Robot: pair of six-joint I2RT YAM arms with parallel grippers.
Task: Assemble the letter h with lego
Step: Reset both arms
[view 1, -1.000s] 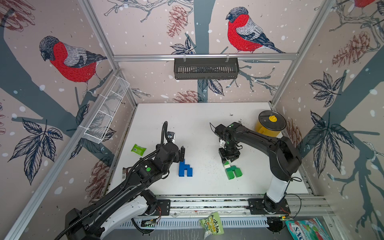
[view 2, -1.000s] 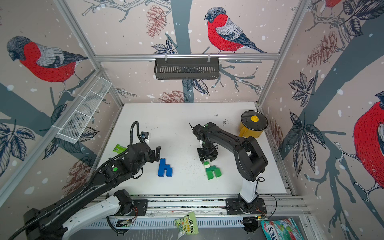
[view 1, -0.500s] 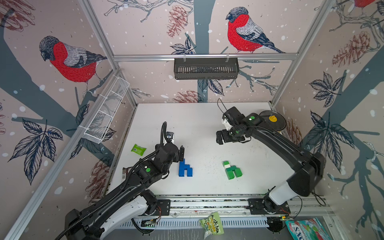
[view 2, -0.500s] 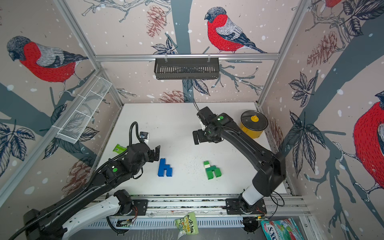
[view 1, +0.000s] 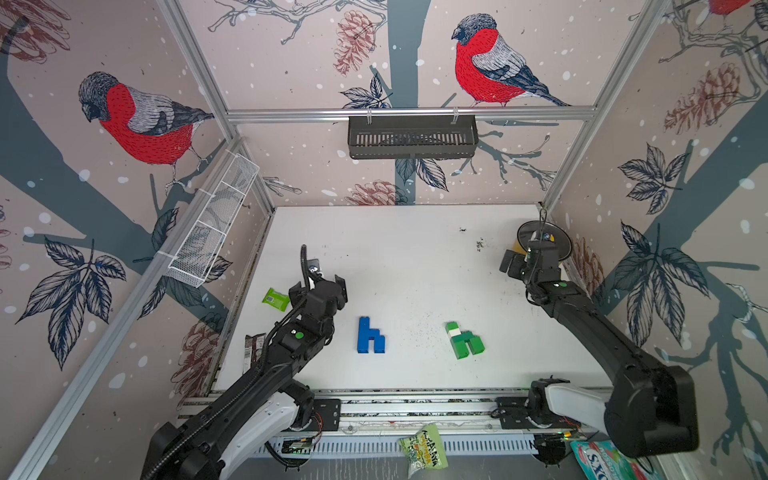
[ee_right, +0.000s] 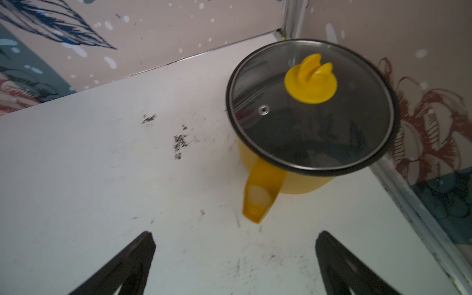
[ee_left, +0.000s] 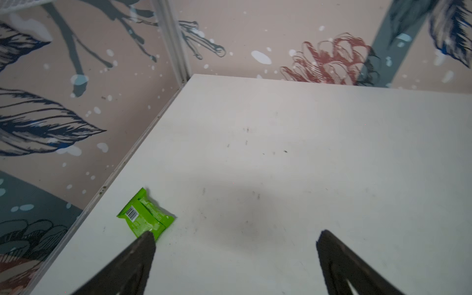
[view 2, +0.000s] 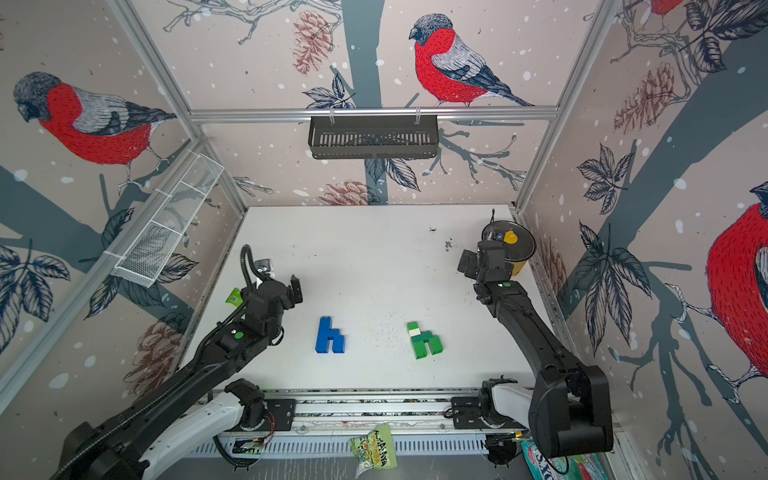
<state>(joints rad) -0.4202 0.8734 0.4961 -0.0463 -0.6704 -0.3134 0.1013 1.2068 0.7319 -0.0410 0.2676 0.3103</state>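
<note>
Gaping wide, left pincer [ee_left: 235,235] and right pincer [ee_right: 235,234] hang, seemingly empty, away from blue h [view 1: 370,337], green h [view 1: 464,341].

Top views: bright, even light from overhead, colours clean, sharp thru the middle. White table [view 1: 415,257] is nearly blown out, and shadows on it are soft and faint. The wide-angle lens splays the frame rails [view 1: 411,113] outward twd the edges. Left wrist view: dimmer, greyish, w/ a broad soft shadow mid-table. The left gripper [ee_left: 236,233] fingers are dark, out-of-focus wedges. Right wrist view: dim too, w/ slight motion blur on the pot lid [ee_right: 281,127], whose glass reflects murkily. The right gripper [ee_right: 235,233] fingers are blurred likewise.
</note>
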